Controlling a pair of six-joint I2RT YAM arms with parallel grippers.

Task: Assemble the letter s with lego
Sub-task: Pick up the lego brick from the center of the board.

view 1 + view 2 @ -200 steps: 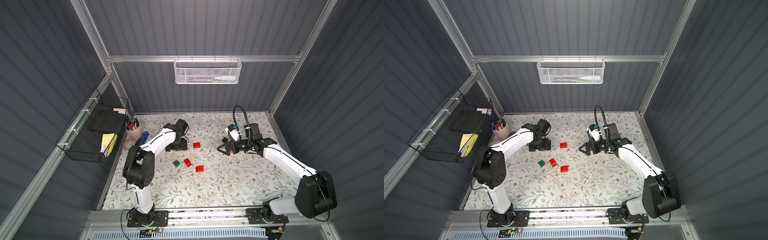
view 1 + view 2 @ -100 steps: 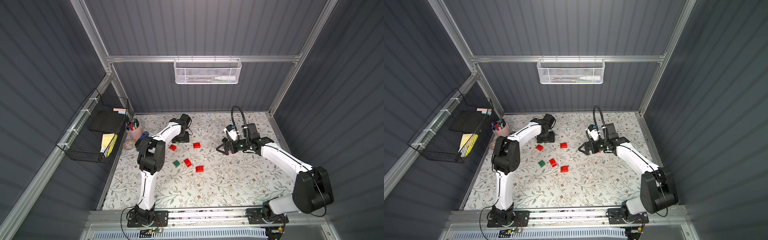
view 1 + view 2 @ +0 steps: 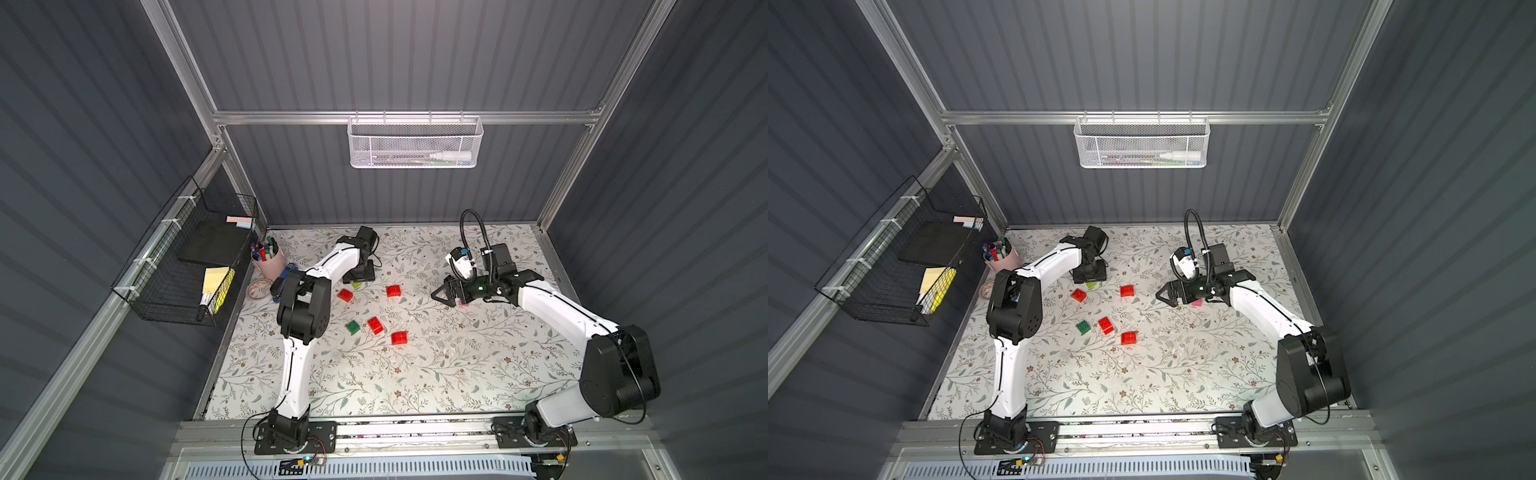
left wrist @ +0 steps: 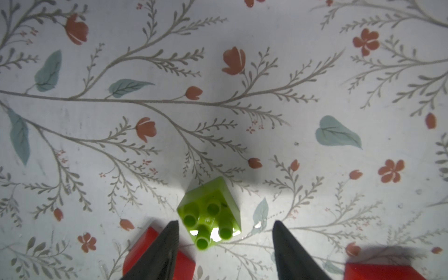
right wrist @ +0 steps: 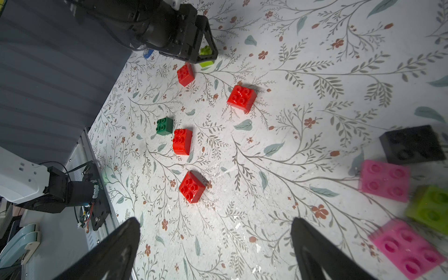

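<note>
Lime green lego brick (image 4: 209,213) sits between the left pincer's (image 4: 225,223) parted jaws — a red brick (image 4: 139,248) lies partly behind one finger (image 4: 161,252); right pincer (image 5: 215,219) spread wide, pink bricks (image 5: 384,180) beside.

In a top view a lime brick (image 3: 356,285) sits studs-up left of centre, a red brick (image 3: 345,295) just beside it, a second red (image 3: 393,290) to its right. Below lie a dark green brick (image 3: 353,327) and two reds (image 3: 375,325). The right wrist view shows pink bricks (image 5: 384,180), a black brick (image 5: 412,144) and another lime (image 5: 429,211) clustered.
</note>
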